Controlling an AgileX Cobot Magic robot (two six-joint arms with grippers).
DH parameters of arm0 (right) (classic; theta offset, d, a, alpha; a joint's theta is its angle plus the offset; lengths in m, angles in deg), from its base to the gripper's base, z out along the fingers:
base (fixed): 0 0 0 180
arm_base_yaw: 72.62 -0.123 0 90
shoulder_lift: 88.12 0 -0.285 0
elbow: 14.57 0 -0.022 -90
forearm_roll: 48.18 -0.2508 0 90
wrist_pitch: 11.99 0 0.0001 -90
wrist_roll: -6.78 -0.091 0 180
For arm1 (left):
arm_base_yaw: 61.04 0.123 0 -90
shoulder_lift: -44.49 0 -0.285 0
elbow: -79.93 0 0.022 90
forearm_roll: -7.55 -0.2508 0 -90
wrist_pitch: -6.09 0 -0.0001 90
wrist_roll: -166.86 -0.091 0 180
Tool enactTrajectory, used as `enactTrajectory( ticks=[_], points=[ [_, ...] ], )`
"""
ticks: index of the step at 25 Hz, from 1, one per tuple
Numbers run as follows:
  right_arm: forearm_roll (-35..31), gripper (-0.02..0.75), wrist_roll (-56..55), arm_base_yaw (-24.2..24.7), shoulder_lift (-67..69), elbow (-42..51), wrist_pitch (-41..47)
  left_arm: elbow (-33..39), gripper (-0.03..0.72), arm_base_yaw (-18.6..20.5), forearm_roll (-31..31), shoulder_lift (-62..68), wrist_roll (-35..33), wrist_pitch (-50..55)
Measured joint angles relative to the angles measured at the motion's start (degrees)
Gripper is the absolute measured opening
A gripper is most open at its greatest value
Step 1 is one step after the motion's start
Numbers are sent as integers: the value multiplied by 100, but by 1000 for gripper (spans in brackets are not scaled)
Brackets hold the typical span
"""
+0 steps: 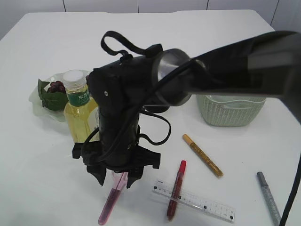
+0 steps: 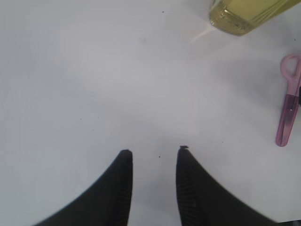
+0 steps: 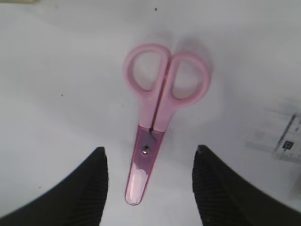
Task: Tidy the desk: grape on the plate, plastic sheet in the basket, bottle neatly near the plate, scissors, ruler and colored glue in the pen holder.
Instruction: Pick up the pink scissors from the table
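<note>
While your black right gripper (image 3: 148,162) hangs over the white table (image 1: 42,188) with its jaws spread wide and holding nothing, the pink plastic scissors (image 3: 157,113) lie flat between them, handles pointing away. Your left gripper (image 2: 154,160) is partly open and empty; the yellow bottle (image 2: 244,14) stands ahead to its right.
</note>
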Motion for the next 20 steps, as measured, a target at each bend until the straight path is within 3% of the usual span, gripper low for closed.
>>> enactTrajectory(
  ticks=[10, 20],
  points=[
    [463, 426, -573, -102, 236, 0, -145, 0, 239, 0, 0, 0, 0, -14],
    [475, 426, -806, -102, 320, 0, -414, 0, 239, 0, 0, 0, 0, -14]
  ],
)
